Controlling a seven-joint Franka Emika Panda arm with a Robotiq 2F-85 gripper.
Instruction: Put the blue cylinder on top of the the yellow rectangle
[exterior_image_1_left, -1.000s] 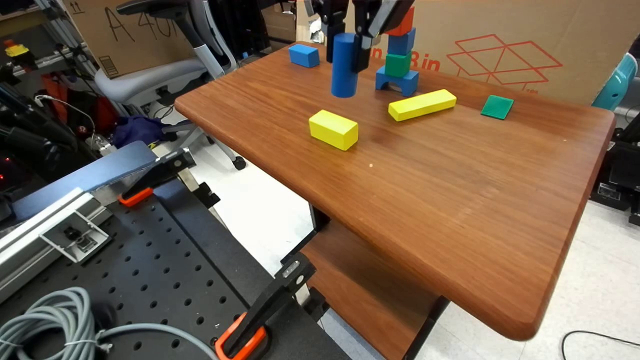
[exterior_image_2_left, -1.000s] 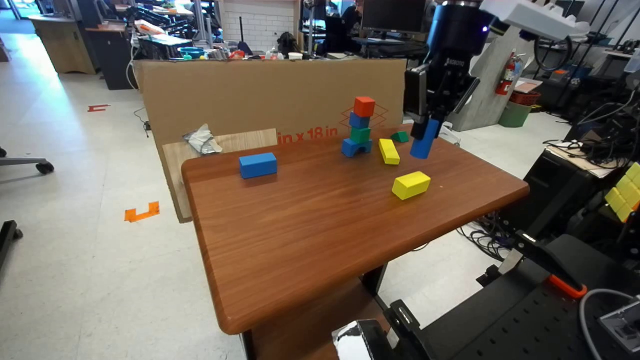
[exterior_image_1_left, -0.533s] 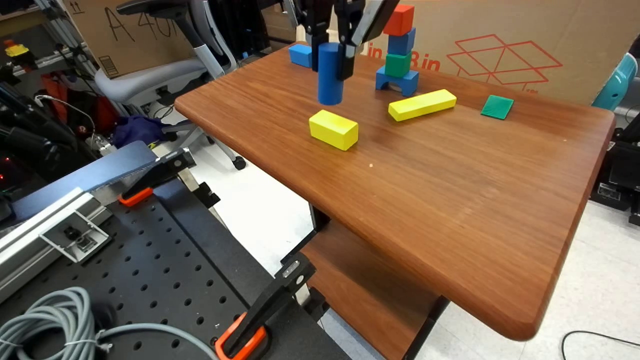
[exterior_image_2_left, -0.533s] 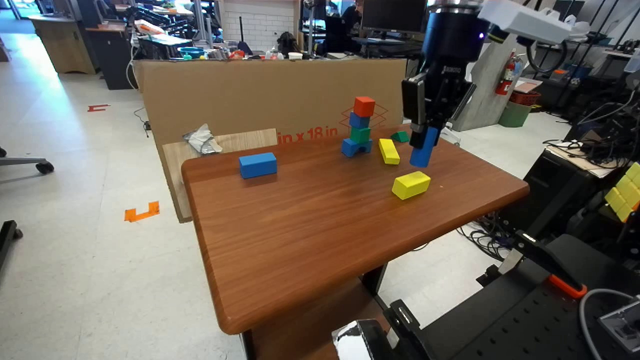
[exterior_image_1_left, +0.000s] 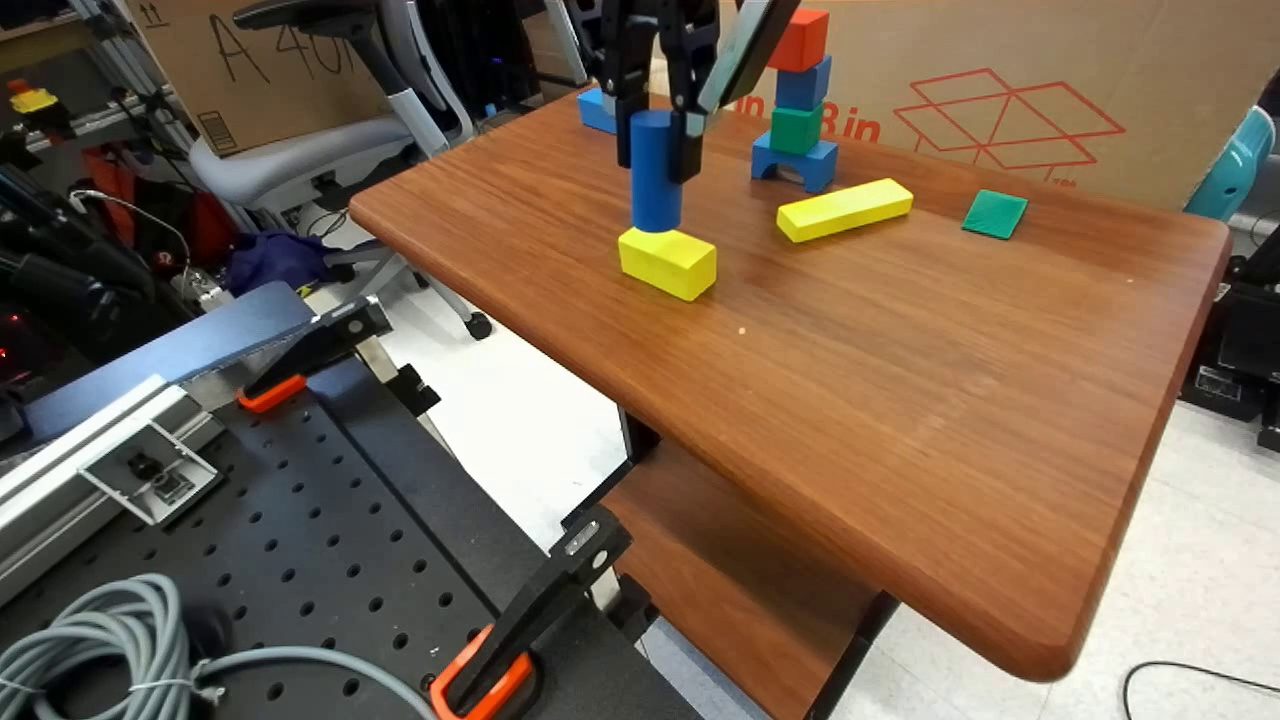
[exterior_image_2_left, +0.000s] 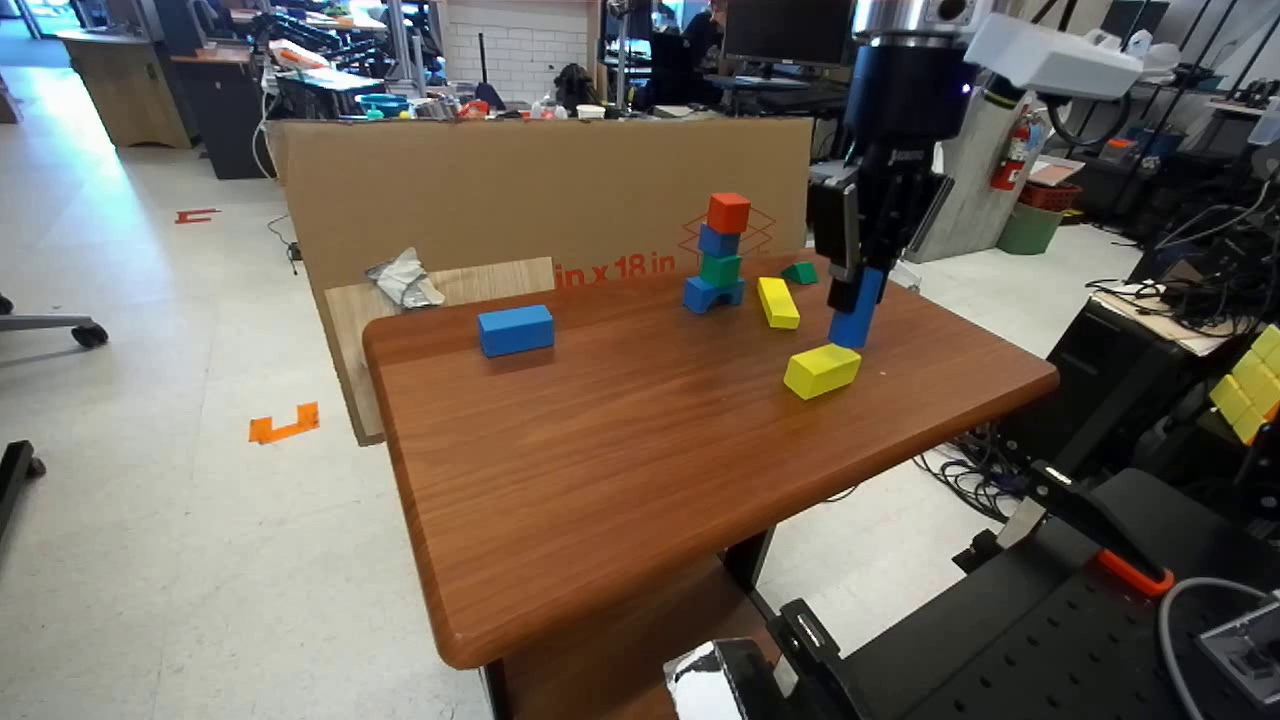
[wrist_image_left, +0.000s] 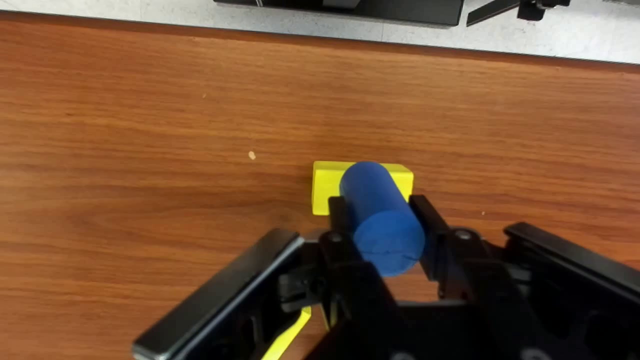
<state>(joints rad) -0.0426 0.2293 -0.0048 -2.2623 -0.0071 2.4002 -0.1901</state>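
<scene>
My gripper (exterior_image_1_left: 656, 158) is shut on the blue cylinder (exterior_image_1_left: 655, 190) and holds it near upright, slightly slanted in an exterior view (exterior_image_2_left: 855, 322). The yellow rectangle (exterior_image_1_left: 668, 268) lies on the table and also shows in an exterior view (exterior_image_2_left: 823, 372). The cylinder's lower end overlaps the rectangle's far end in both exterior views; I cannot tell whether they touch. In the wrist view the fingers (wrist_image_left: 377, 207) press both sides of the cylinder (wrist_image_left: 389, 242). Its lower end covers the middle of the rectangle (wrist_image_left: 326, 189) there, hiding part of its top.
A tower of blocks with a red cube (exterior_image_1_left: 800, 42) on top and a blue arch (exterior_image_1_left: 795, 163) at its base stands behind. A yellow bar (exterior_image_1_left: 845, 210), a green block (exterior_image_1_left: 995, 214) and a blue block (exterior_image_2_left: 516, 331) lie on the wooden table (exterior_image_2_left: 580, 450).
My gripper has carried the blue cylinder down and, in an exterior view, leftward, from above the table to the yellow rectangle's far end. The blocks on the table have not moved.
</scene>
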